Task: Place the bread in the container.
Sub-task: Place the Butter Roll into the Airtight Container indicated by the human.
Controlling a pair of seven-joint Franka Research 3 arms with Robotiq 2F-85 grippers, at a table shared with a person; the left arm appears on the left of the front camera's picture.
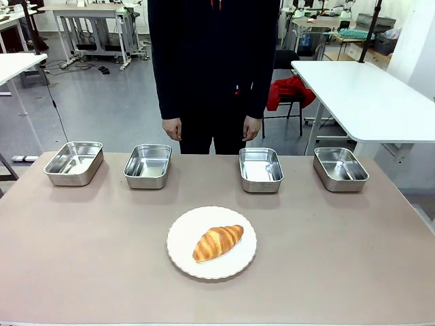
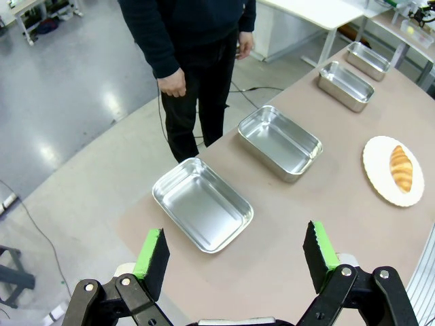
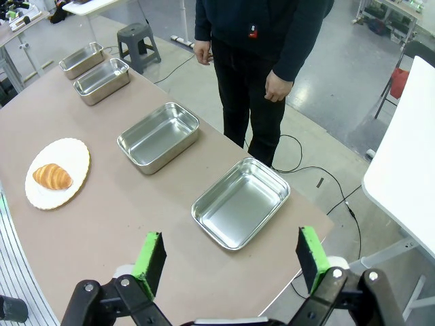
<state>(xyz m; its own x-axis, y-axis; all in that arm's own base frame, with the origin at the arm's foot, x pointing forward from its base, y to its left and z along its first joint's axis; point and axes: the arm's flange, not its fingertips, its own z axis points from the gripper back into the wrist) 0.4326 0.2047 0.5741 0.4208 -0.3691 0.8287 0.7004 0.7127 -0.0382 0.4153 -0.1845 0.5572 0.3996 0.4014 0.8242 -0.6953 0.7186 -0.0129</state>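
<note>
Floor (image 1: 102,102): grey, glossy, glare patches. Tan table (image 1: 81,272), fgd. White table (image 1: 367,95), R side; second white table (image 1: 13,64), L side. Chair (image 1: 286,60) w/ red cloth (image 1: 291,92), by R table. Benches (image 1: 95,17) at back. Grey stool (image 3: 136,37). Black cable (image 3: 299,145) on floor.
</note>
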